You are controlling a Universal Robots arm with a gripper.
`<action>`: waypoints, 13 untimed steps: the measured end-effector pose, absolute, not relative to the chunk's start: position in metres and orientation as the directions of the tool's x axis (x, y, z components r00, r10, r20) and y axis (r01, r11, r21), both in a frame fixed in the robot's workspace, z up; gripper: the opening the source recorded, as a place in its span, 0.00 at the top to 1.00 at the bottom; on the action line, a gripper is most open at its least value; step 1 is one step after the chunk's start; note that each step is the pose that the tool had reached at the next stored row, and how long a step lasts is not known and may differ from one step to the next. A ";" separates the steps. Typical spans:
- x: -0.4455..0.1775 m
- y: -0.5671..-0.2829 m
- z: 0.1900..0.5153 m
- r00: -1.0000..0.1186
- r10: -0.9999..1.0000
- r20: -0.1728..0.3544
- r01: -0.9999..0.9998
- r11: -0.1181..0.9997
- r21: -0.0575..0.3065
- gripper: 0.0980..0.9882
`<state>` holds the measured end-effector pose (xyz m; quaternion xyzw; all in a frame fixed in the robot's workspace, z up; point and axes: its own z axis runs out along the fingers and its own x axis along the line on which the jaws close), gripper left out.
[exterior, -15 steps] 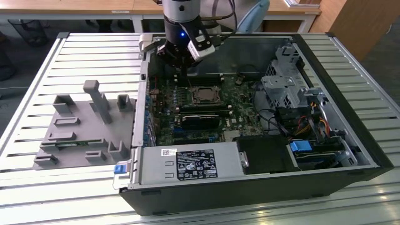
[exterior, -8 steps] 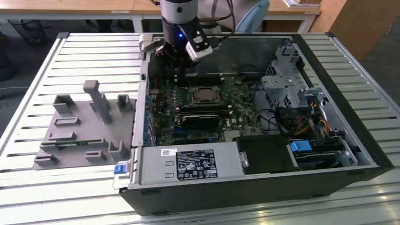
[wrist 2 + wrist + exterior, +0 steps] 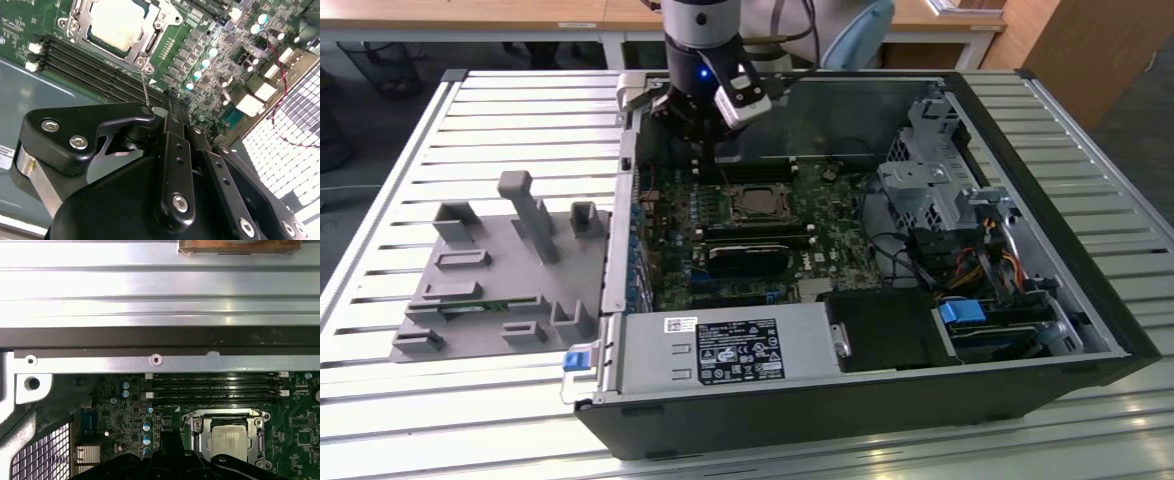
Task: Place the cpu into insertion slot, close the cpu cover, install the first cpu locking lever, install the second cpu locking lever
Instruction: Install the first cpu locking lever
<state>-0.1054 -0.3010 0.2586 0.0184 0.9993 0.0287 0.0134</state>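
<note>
The gripper [image 3: 165,107] hangs over the green board at the upper middle of the exterior view, fingers pressed together around a thin wire lever [image 3: 145,85]. The cpu [image 3: 116,23] sits in the insertion slot [image 3: 754,203], framed by the cpu cover [image 3: 199,436], beside the memory slots [image 3: 215,387].

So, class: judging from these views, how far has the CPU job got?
Done: the cpu sits in the socket with the cover closed over it. In hand: the hand is at a thin lever rising from the socket corner. Whether either lever is locked yet, I cannot tell.
</note>
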 end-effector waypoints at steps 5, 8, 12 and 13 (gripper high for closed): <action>-0.105 -0.295 0.258 -0.999 0.038 -0.026 0.036 0.998 0.058 0.99; -0.103 -0.294 0.258 -0.999 0.037 -0.026 0.036 0.998 0.058 0.99; -0.097 -0.293 0.257 -0.999 0.037 -0.026 0.036 0.998 0.058 0.99; -0.094 -0.292 0.257 -0.999 0.037 -0.026 0.036 0.998 0.058 0.99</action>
